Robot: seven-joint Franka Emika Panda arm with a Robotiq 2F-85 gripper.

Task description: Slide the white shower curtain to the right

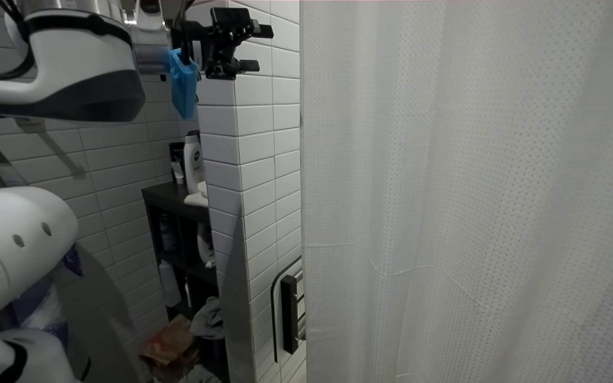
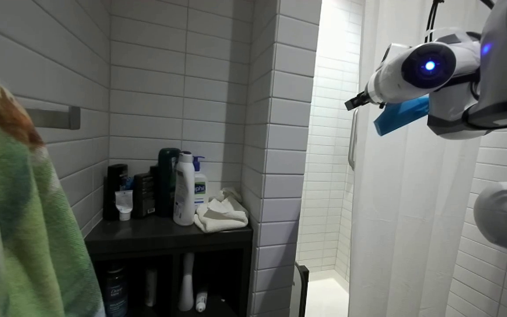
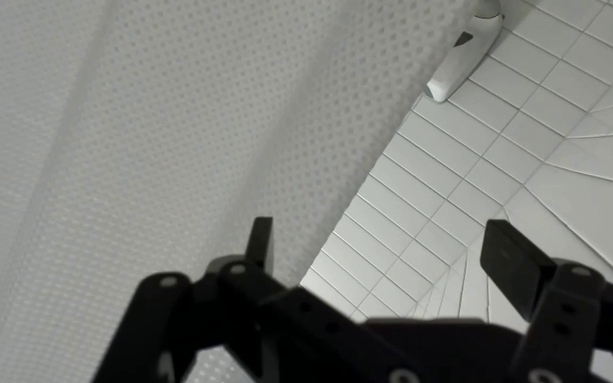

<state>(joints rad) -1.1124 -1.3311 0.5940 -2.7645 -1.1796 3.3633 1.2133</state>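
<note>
The jaws stand wide apart, their dark pads [image 3: 508, 266] facing each other with nothing gripped; the wrist view makes that gap plain. Ahead of the jaws hangs the white shower curtain [image 3: 195, 143], its free edge crossing slantwise between the two tips, though how far beyond them that view alone does not settle. In an exterior view it stands beside the jaws, a strip of tiled wall [image 1: 285, 90] showing between, so I judge that they do not touch it. The dimpled, softly folded sheet should prove light and limp, giving way under a push and perhaps slipping if pinched thinly; the better hold would be that free edge, at the jaws' height, with a fold gathered in before drawing it sideways. Just below the jaws, an exterior view reveals a metal grab bar [image 2: 353, 141] that I cannot make out from the wrist, whereas the wrist view offers a white fitting [image 3: 461, 61] beyond the tips, too little shown to name. Well apart from the jaws hangs a green patterned towel [image 2: 20, 198].
</note>
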